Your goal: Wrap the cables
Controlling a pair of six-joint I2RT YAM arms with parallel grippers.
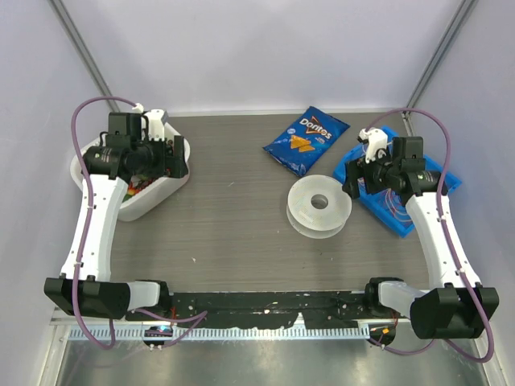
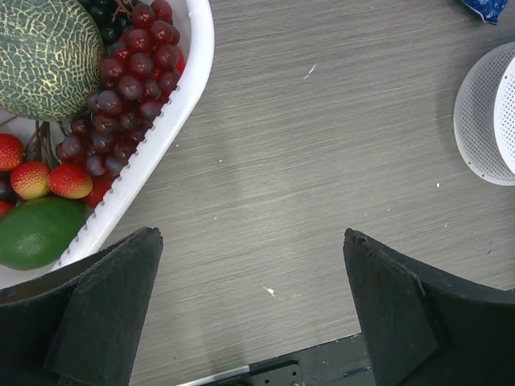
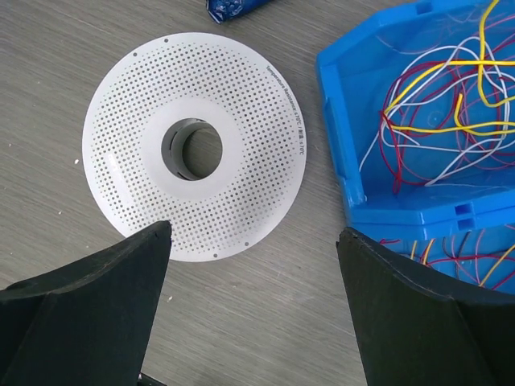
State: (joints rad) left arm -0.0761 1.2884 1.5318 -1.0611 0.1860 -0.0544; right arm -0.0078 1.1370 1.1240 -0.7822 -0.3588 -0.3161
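The cables (image 3: 451, 104) are thin yellow, white and red wires lying in loose loops inside a blue tray (image 3: 346, 145) at the right; the tray also shows in the top view (image 1: 386, 205). A white perforated spool (image 3: 193, 149) lies flat on the table left of the tray, also in the top view (image 1: 319, 205). My right gripper (image 3: 253, 233) is open and empty, above the bare table between the spool and the tray. My left gripper (image 2: 251, 233) is open and empty, above bare table beside the white basket (image 2: 165, 133).
The white basket (image 1: 165, 189) at the far left holds a melon (image 2: 44, 52), red grapes (image 2: 129, 72), strawberries (image 2: 48, 178) and a green fruit (image 2: 32, 233). A blue Doritos bag (image 1: 306, 138) lies at the back centre. A black strip runs along the table's near edge (image 1: 265, 304).
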